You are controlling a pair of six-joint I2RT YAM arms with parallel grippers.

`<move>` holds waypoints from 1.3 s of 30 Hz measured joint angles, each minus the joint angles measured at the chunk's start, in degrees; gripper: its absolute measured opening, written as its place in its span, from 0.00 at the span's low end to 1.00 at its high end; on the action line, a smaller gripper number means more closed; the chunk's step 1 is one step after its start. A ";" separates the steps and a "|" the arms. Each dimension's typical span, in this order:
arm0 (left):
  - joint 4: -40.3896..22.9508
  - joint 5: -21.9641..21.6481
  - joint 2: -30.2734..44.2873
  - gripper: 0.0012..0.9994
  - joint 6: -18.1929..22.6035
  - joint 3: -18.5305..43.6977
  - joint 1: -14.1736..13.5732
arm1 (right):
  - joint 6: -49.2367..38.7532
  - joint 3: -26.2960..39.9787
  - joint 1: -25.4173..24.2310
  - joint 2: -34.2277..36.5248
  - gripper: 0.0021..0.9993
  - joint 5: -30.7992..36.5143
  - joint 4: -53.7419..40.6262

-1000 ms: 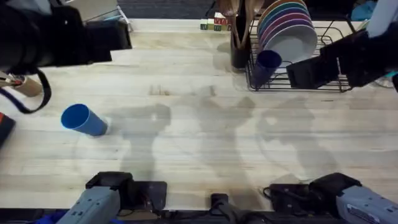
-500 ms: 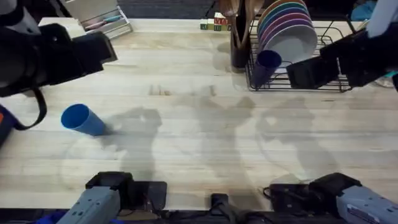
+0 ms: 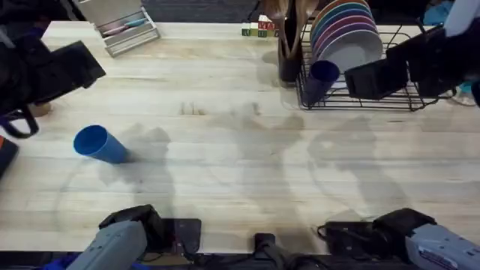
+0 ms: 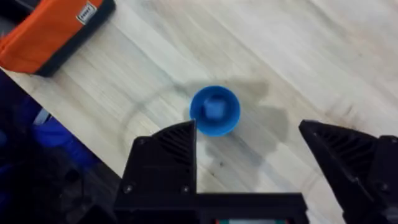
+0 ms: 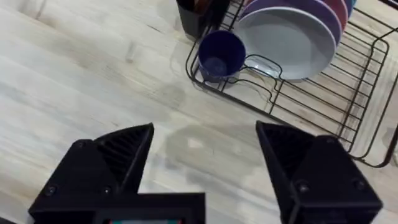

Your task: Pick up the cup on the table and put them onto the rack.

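A bright blue cup [image 3: 101, 144] stands upright on the left of the table, mouth up. In the left wrist view this blue cup [image 4: 214, 111] shows beyond my left gripper [image 4: 249, 165], which is open and holds nothing. The left gripper [image 3: 60, 71] hangs high over the table's left side, farther back than the cup. A navy cup [image 3: 322, 79] leans in the front left corner of the black wire rack [image 3: 375, 101]. My right gripper [image 5: 205, 165] is open above the table, a little in front of the navy cup [image 5: 221, 55] and the rack [image 5: 311, 99].
Multicoloured plates [image 3: 345, 34] stand in the rack, and a dark utensil holder [image 3: 289, 49] stands just left of it. A grey tray organiser [image 3: 120, 26] sits at the back left. An orange case [image 4: 53, 28] lies near the table's left edge, beside the blue cup.
My left arm has swung left and toward the near side, uncovering the grey organiser. The right gripper has shifted slightly. Neither cup has moved.
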 joint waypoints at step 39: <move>17.62 4.58 5.15 0.99 -0.06 -22.38 0.13 | 0.00 0.00 0.00 0.00 0.99 3.48 -0.01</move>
